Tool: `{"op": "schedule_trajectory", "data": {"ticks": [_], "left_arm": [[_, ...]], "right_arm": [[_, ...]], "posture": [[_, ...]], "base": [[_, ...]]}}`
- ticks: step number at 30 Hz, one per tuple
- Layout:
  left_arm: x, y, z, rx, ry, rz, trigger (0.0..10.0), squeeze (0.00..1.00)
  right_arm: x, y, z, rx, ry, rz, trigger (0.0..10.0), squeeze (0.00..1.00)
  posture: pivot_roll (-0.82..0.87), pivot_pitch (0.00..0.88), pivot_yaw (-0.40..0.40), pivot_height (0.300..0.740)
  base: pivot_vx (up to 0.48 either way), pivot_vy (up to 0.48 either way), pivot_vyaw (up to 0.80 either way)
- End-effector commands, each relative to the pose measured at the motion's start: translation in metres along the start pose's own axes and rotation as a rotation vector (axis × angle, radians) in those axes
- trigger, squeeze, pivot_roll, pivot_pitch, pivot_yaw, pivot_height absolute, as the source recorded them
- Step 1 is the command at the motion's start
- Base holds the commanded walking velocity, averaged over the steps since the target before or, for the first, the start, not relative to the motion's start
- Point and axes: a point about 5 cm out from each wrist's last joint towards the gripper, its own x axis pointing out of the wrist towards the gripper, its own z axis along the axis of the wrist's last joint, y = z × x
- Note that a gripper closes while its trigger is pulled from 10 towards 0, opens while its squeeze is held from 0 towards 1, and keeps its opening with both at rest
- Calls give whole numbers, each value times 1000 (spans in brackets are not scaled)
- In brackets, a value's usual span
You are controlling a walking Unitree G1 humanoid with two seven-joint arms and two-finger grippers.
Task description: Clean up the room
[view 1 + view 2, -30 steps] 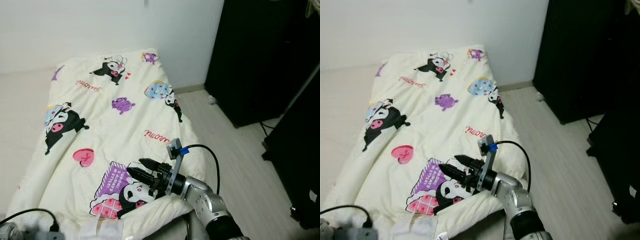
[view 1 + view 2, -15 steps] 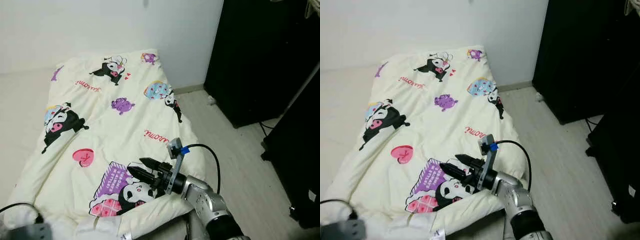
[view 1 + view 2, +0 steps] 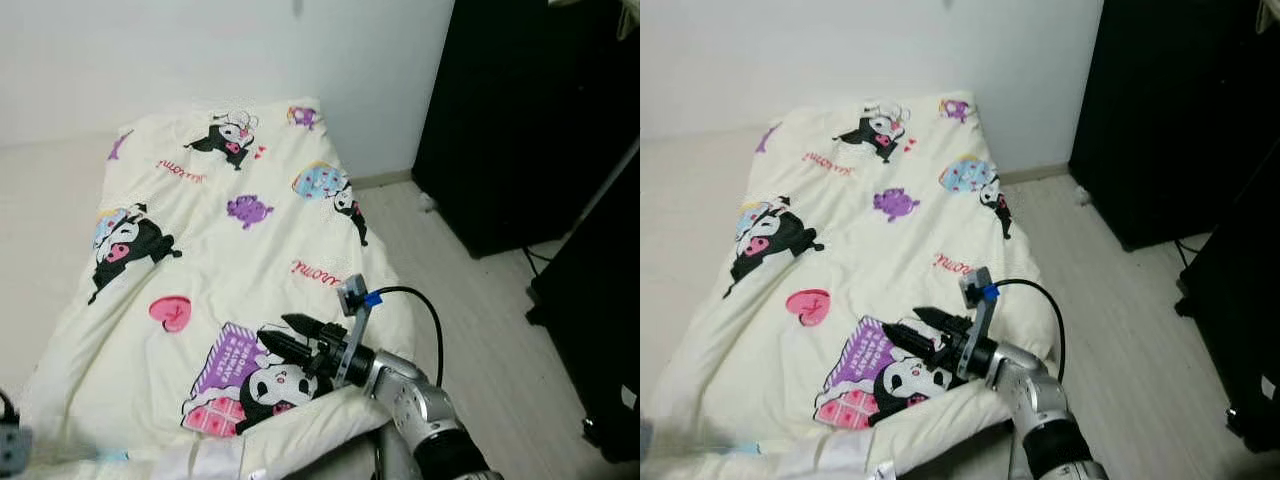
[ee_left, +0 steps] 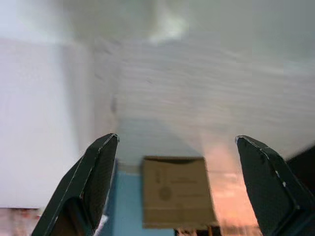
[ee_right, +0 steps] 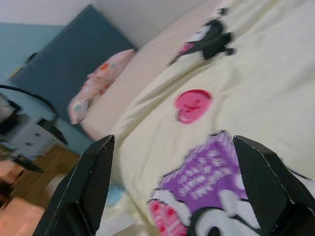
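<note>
Gone from the lower-left corner since a second ago: most of the left arm and its cable, leaving a blurred edge. Right hand (image 3: 283,336) holding as before, fingers apart, empty, just above the near end of the quilt (image 3: 220,250), over the purple print. Left hand (image 4: 174,162) fingers wide apart, empty, pointed toward a blurred pale floor with a brown box (image 4: 177,191) below. Quilt spread over the bed, reaching the far wall. Dark cabinet (image 3: 510,110) further off to the right.
</note>
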Motion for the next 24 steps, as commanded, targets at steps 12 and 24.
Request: {"op": "schedule_trajectory", "data": {"ticks": [12,24], "left_arm": [[-67,54,92,-61,-789,407,10000,0],[19,45,182,-897,-1481,237,10000,0]], "right_arm": [[-8,-19,0,85,-37,-131,10000,0],[-16,-28,3,94,-62,-194,10000,0]], "posture": [[-50,138,36,581],[-83,131,33,611]], "base": [[0,0,0],[0,0,0]]}}
